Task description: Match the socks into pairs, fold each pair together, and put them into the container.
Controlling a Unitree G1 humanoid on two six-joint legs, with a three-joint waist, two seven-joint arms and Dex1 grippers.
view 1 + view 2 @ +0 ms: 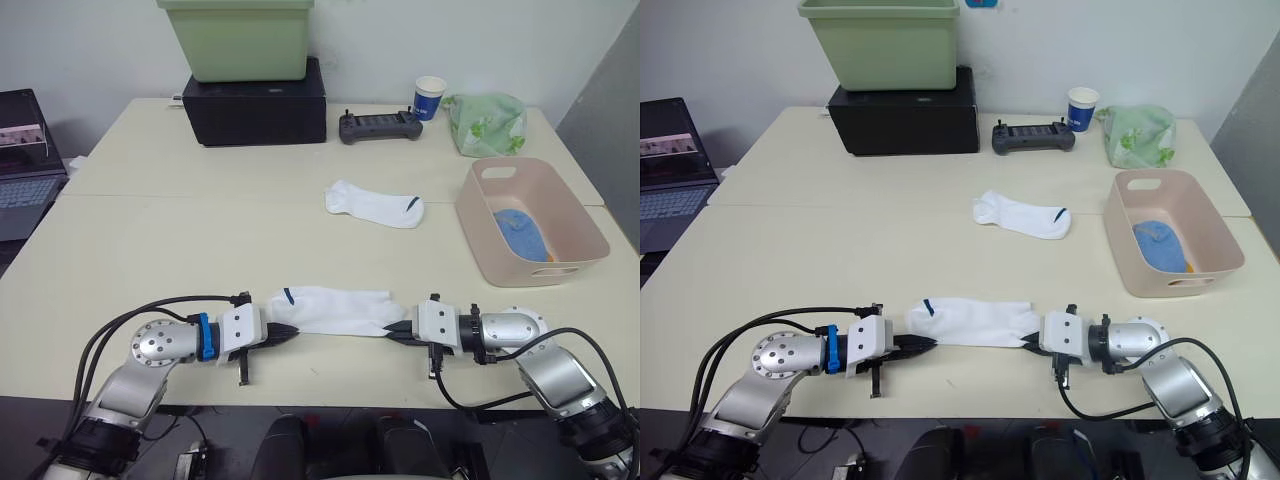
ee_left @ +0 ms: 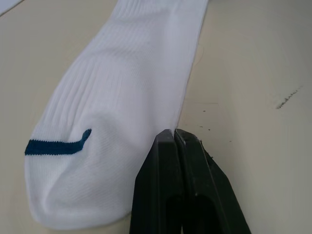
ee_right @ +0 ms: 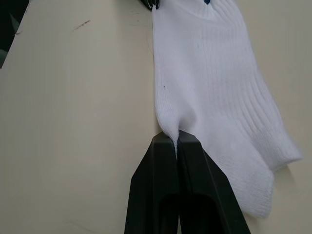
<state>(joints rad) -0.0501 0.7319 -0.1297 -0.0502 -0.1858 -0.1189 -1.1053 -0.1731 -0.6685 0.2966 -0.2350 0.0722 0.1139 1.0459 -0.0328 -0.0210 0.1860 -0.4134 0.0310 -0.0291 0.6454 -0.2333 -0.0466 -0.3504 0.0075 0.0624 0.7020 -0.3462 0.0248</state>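
The left gripper [image 1: 290, 334] lies low at the near edge of the table [image 1: 150, 230], its fingers pinched together on the toe-end edge of a white sock [image 1: 335, 309], beside the dark mark. The sock stretches flat from it across to the right gripper [image 1: 395, 333], which is clenched on the cuff-end edge, a small peak of cloth caught between its fingers. The second white sock [image 1: 375, 205] lies well beyond both grippers, further back on the table. Beyond the right gripper and out to its right sits the tub [image 1: 575, 225], with a blue sock [image 1: 520, 232] and a bit of orange inside.

Both pinches look thin, right at the hem. If the arms lift or pull apart unevenly, I'd expect one edge to slip free and the sock to flop.
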